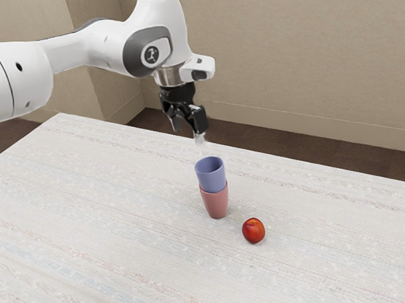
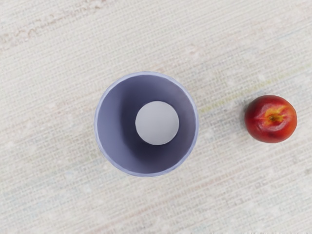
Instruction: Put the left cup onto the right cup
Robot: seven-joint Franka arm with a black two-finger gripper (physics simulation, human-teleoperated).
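Light woven-texture table [image 1: 91, 215] is seen w/ white Franka arm [image 1: 86, 46] reaching in from exterior view's left. Black gripper [image 1: 191, 130] is held in the air directly above the cups, clear of them; jaws are seen slightly apart, w/ nothing held. Blue-purple cup [image 1: 210, 174] is seated upright inside pink cup [image 1: 215, 203], its upper part sticking out; stack stands approx. mid-table, nearer far edge. In wrist view the blue-purple cup's [image 2: 117, 126] inside is looked straight down into. Red apple [image 1: 254, 230] is found near the stack, not touching, toward near edge and exterior view's right; stem dimple is seen in wrist view [image 2: 270, 118].
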